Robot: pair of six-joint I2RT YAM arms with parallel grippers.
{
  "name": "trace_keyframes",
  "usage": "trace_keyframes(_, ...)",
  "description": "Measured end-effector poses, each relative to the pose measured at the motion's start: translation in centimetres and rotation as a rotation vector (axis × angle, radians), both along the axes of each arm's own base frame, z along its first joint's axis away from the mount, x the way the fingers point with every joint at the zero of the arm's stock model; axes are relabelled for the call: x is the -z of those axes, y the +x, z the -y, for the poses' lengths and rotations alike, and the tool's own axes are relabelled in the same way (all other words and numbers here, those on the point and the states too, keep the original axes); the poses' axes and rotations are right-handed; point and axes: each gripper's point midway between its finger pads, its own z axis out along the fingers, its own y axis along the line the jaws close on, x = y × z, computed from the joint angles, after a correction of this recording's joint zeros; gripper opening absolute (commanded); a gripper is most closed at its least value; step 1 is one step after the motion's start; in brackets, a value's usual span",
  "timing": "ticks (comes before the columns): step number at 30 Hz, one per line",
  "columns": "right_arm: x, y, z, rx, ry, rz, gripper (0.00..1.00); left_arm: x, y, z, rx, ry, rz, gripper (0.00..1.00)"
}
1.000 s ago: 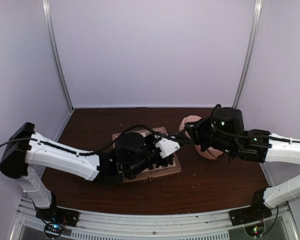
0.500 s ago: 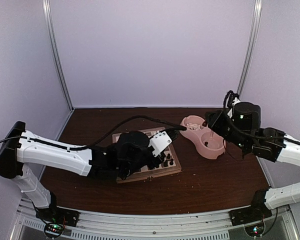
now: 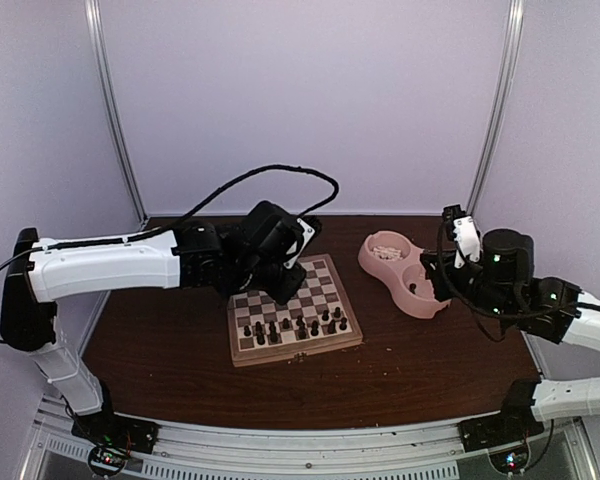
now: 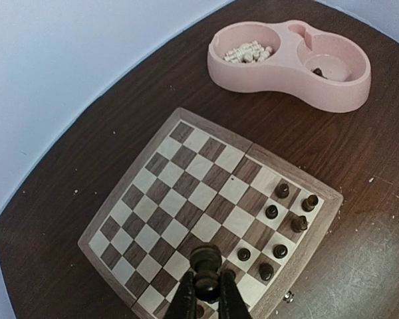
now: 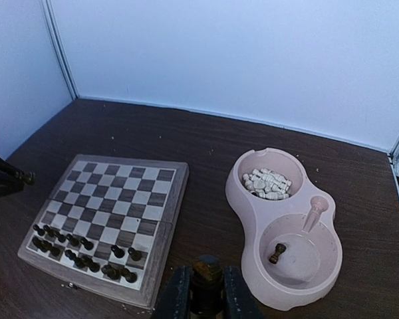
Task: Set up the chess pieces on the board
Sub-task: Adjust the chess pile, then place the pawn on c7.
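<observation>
Wherever jaws show, they pinch dark pieces (image 4: 205, 264) (image 5: 205, 270) — pawns, perhaps.

The top external camera sits fixed above and behind the arm bases (image 3: 110, 432), well back, looking down and forward across the whole counter (image 3: 180, 370) to the rear wall (image 3: 310, 100). The left wrist camera rides high over the chessboard (image 4: 186, 193), facing steeply down, with the left end effector (image 4: 206, 287) at its bottom edge. The right wrist camera sits high and well back from the pink double bowl (image 5: 247, 226), tilted obliquely toward the rear wall, with the right end effector (image 5: 206, 292) at the bottom. All three views share the chessboard and bowl
</observation>
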Motion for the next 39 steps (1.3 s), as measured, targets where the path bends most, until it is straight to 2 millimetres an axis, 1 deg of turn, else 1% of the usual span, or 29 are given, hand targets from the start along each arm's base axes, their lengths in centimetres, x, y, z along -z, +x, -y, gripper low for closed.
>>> trace_keyframes(3,2.1,0.7,-0.1,-0.012,-0.087,-0.028,0.00,1.3,0.0,-0.1,0.003,0.037,-0.055,0.00)
trace_keyframes(6,4.1,1.9,0.7,0.008,-0.141,-0.060,0.00,3.1,-0.2,0.4,0.019,0.082,-0.105,0.00)
trace_keyframes(9,5.5,3.1,1.9,0.029,-0.141,-0.074,0.00,5.1,-0.3,0.7,0.024,0.121,-0.160,0.00)
trace_keyframes(12,6.9,4.3,2.7,0.046,-0.132,-0.095,0.00,6.6,0.1,0.9,0.015,0.142,-0.212,0.00)
trace_keyframes(16,7.9,5.5,2.2,0.031,-0.096,-0.087,0.00,8.0,1.3,1.0,-0.022,0.124,-0.304,0.00)
trace_keyframes(19,9.2,5.9,1.6,0.010,-0.079,-0.077,0.00,8.8,2.0,0.8,-0.045,0.091,-0.384,0.00)
trace_keyframes(22,11.1,6.3,1.1,0.001,-0.078,-0.087,0.00,9.1,2.5,0.7,-0.054,0.044,-0.479,0.00)
trace_keyframes(25,12.1,6.4,0.8,-0.012,-0.072,-0.087,0.00,9.2,2.7,1.1,-0.048,0.009,-0.548,0.00)
trace_keyframes(27,12.2,6.4,0.7,-0.018,-0.063,-0.077,0.00,9.2,2.9,1.5,-0.041,-0.002,-0.572,0.00)
trace_keyframes(31,11.3,6.6,0.7,-0.010,-0.042,-0.039,0.00,9.4,2.6,2.5,-0.021,0.002,-0.617,0.01)
trace_keyframes(33,11.0,6.7,0.9,-0.001,-0.037,-0.026,0.00,9.7,2.8,3.1,-0.018,0.008,-0.633,0.01)
trace_keyframes(36,10.5,6.6,1.1,0.010,-0.030,-0.010,0.00,10.6,3.0,3.6,-0.022,0.032,-0.657,0.01)
trace_keyframes(39,10.5,6.6,1.3,0.020,-0.031,-0.006,0.00,11.7,2.9,3.5,-0.032,0.065,-0.681,0.01)
